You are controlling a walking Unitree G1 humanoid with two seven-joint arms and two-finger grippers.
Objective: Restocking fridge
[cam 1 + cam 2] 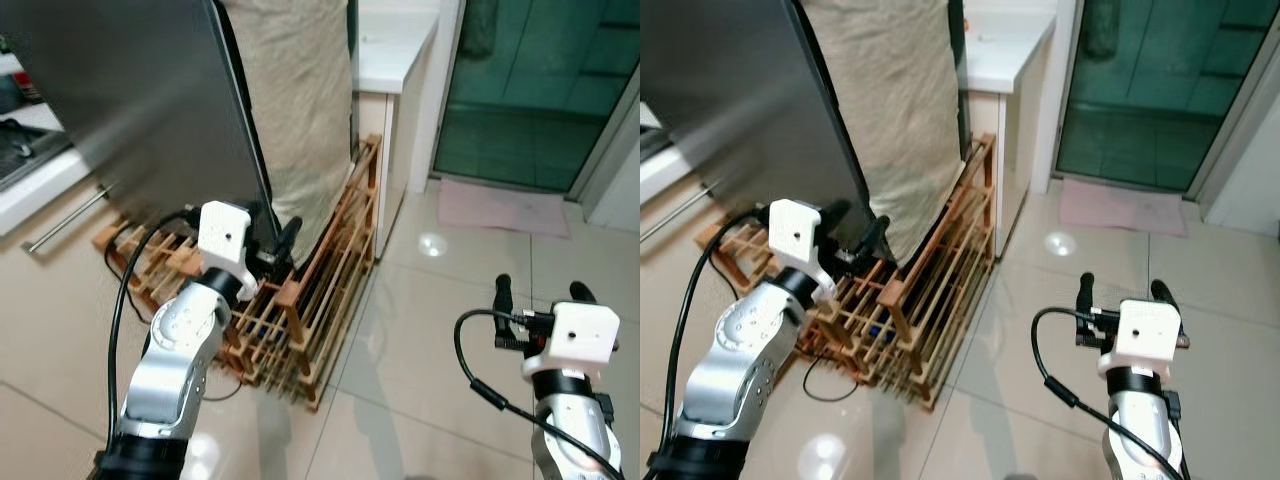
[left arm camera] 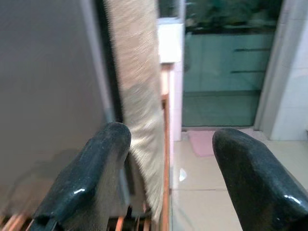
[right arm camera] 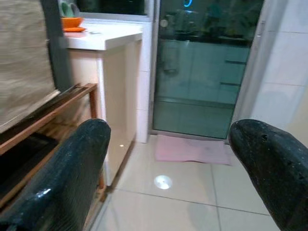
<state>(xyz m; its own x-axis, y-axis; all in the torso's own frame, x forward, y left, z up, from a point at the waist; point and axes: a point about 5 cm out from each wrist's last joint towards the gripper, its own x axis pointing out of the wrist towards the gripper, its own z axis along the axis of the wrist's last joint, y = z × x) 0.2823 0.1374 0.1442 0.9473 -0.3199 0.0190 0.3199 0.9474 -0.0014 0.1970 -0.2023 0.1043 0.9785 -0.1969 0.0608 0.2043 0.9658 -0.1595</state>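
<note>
The fridge's dark grey door [image 1: 140, 110] fills the upper left, its right edge running down toward the floor. Behind that edge hangs a beige cloth [image 1: 300, 100]. My left gripper [image 1: 278, 240] is raised at the door's lower right corner. It is open, and in the left wrist view [image 2: 171, 178] one finger [image 2: 91, 183] lies in front of the grey door, with the cloth in the gap. Over the floor tiles at the lower right, my right gripper [image 1: 543, 292] is open with nothing in it [image 3: 168, 178].
A slatted wooden rack [image 1: 320, 300] lies on the floor under the door and cloth. A white cabinet [image 1: 395, 45] with an orange item [image 3: 72, 22] stands behind it. A green glass door [image 1: 530, 80] and pink mat [image 1: 500, 208] lie at the far right. A black cable [image 1: 125, 300] loops beside my left arm.
</note>
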